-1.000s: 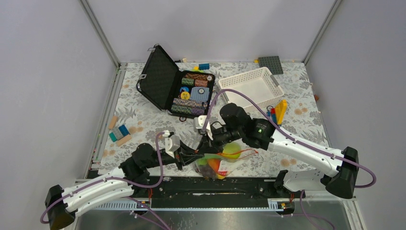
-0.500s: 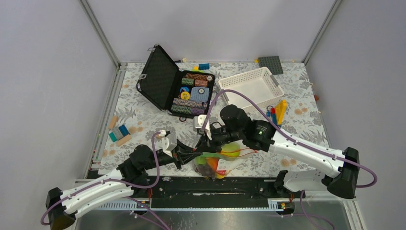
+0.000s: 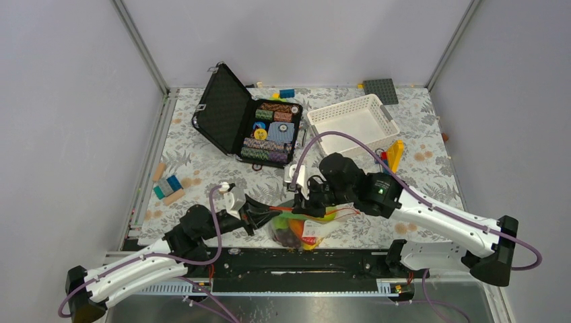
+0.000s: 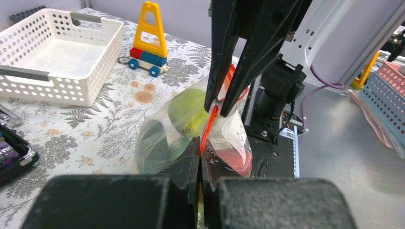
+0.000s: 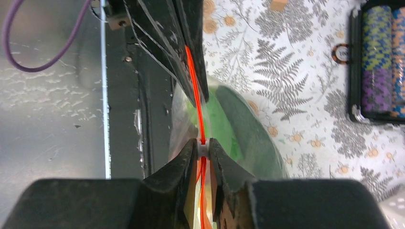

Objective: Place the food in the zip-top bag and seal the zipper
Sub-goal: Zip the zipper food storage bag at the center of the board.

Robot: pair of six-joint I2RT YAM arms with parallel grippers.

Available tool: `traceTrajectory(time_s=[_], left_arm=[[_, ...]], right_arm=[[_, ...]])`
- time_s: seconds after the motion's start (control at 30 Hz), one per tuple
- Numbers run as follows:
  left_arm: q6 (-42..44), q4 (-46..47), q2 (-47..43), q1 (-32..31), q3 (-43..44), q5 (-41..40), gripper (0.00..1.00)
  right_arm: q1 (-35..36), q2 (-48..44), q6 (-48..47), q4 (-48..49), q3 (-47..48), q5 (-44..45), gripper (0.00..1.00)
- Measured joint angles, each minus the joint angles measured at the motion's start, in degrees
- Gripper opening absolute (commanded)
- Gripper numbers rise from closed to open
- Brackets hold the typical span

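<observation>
The clear zip-top bag (image 3: 311, 232) lies at the table's near edge, between the two grippers. It holds the food: a green pear (image 4: 187, 109), a dark green cucumber (image 4: 152, 142) and a red-orange piece (image 4: 235, 161). My left gripper (image 3: 266, 214) is shut on the left end of the red-orange zipper (image 4: 208, 125), as the left wrist view (image 4: 200, 145) shows. My right gripper (image 3: 306, 203) is shut on the zipper's small white slider (image 5: 203, 149), a short way along the strip (image 5: 193, 81). The right gripper's black fingers (image 4: 224, 71) hang over the bag.
An open black case of chip stacks (image 3: 268, 131) and a white lattice basket (image 3: 353, 121) stand behind the bag. Toy bricks (image 3: 390, 156) lie to the right and small blocks (image 3: 168, 187) at the left. The black base rail (image 3: 337, 261) runs just below the bag.
My right gripper has slid right and nearer along the zipper, and the whole right arm has shifted right. The left gripper has pulled slightly left. The bag's mouth looks narrower.
</observation>
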Motion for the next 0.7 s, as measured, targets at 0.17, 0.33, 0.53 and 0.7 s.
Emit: traceTrajectory(time_s=[0.17, 0.33, 0.53, 0.7], left_arm=[[0.07, -1.07, -1.38, 0.00, 0.00, -3.74, 0.00], [0.09, -2.56, -3.85, -0.07, -0.13, -9.73, 0.00], [-0.22, -5.01, -8.28, -0.11, -1.25, -17.57, 0.00], [-1.36, -5.11, -11.32, -0.15, -3.21, -25.27, 0.00]], right_arm=[[0.00, -2.19, -0.04, -2.71, -1.01, 4.57, 0.00], [-0.13, -5.09, -0.48, -4.92, -3.15, 9.27, 0.00], [-1.79, -6.91, -0.50, -6.58, -5.81, 14.64, 0.00], [-5.90, -8.17, -0.11, -6.67, -8.66, 16.63, 0.00]])
